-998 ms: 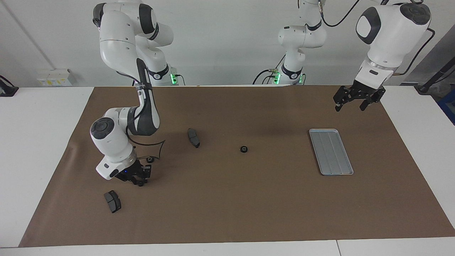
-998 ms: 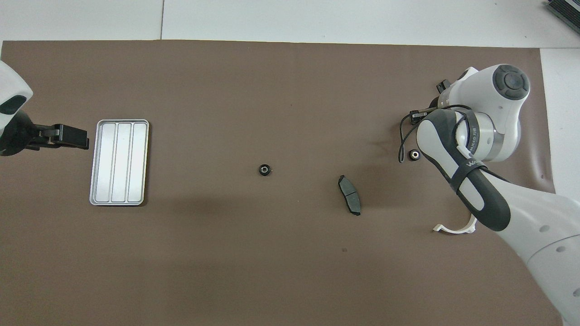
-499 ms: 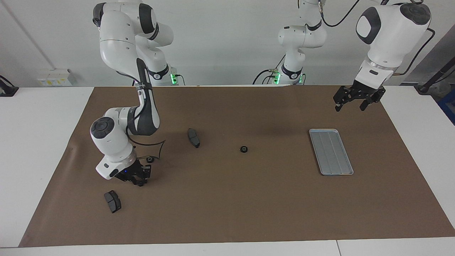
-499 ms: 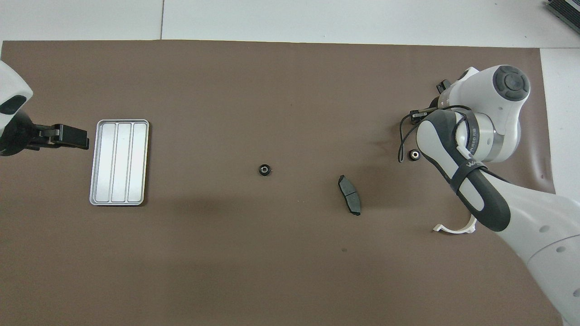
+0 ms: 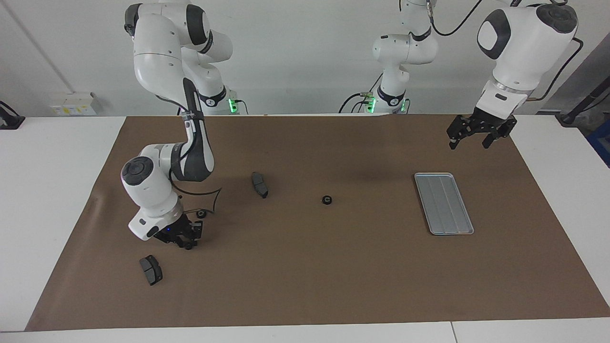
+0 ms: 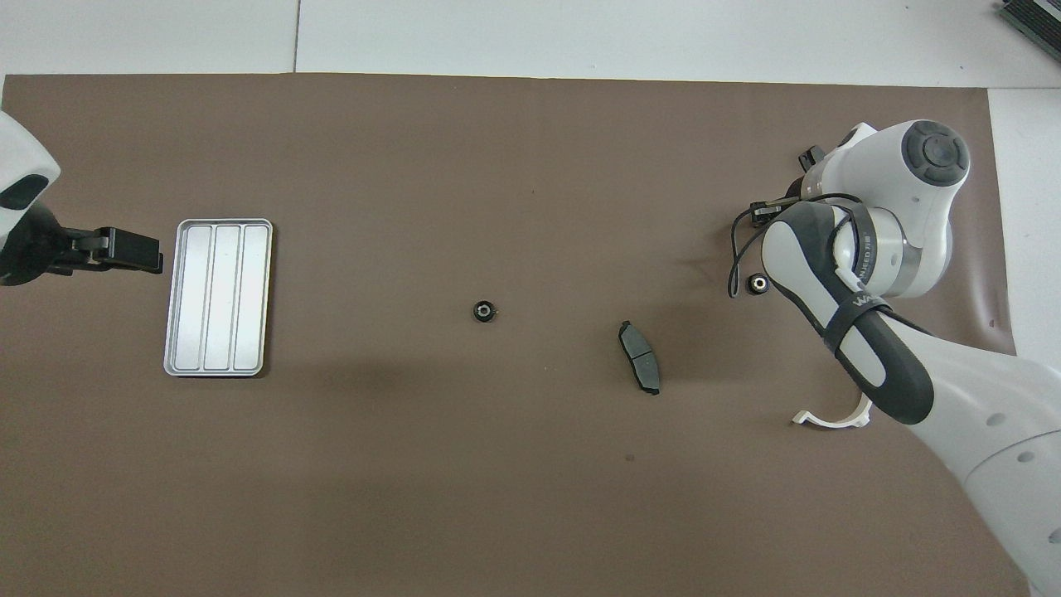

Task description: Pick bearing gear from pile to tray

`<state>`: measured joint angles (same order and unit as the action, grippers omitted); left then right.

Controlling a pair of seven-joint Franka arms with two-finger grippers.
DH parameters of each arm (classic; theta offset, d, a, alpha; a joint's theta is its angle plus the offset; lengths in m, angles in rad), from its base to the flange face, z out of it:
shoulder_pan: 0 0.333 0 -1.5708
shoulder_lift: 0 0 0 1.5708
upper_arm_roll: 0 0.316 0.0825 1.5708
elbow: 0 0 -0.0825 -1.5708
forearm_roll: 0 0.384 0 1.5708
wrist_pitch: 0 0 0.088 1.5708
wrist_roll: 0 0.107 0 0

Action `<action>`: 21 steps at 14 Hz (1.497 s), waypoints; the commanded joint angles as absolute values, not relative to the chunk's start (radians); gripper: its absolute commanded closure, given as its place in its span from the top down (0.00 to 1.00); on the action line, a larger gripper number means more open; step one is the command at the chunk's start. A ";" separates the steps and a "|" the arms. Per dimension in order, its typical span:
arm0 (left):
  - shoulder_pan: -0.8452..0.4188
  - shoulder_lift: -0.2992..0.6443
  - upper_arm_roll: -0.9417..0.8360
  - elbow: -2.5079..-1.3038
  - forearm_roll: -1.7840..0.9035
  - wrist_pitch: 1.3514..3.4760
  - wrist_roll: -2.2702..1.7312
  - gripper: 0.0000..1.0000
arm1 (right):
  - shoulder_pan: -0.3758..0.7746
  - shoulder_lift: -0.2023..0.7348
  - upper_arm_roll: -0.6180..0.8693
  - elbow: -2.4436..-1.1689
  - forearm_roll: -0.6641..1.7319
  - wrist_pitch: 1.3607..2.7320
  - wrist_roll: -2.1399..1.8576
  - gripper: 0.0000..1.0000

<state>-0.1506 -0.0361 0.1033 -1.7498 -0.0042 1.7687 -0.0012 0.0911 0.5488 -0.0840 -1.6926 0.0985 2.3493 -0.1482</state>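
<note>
Tray (image 5: 443,203): I see nothing in it; grooved
Left gripper (image 5: 474,136): fingers spread, holding nothing; waits near tray
Right gripper (image 5: 187,238): over mat (image 5: 305,267); part open

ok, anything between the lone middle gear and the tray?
Nothing visible: bare mat lies between the gear and the tray. The left end effector hangs open over the mat beside the tray, off that line. The right end effector is low at the right arm's end.

The right arm was folded low, its right gripper (image 5: 187,239) pointing down, near the table. The left arm waited, its left gripper (image 5: 478,135) raised with fingers apart.
</note>
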 commanded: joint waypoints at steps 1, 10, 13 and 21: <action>-0.153 -0.061 0.104 -1.776 0.015 1.767 0.003 1.00 | 0.094 0.535 -0.089 -1.723 0.129 2.385 -0.146 0.44; -0.152 -0.061 0.104 -1.776 0.015 1.767 0.003 1.00 | 0.094 0.535 -0.087 -1.723 0.130 2.387 -0.126 0.06; -0.153 -0.061 0.104 -1.776 0.015 1.767 0.003 1.00 | 0.094 0.535 -0.087 -1.721 0.130 2.393 -0.104 0.00; -0.152 -0.061 0.104 -1.776 0.015 1.767 0.003 1.00 | 0.100 0.451 -0.091 -1.717 0.114 2.312 -0.008 0.00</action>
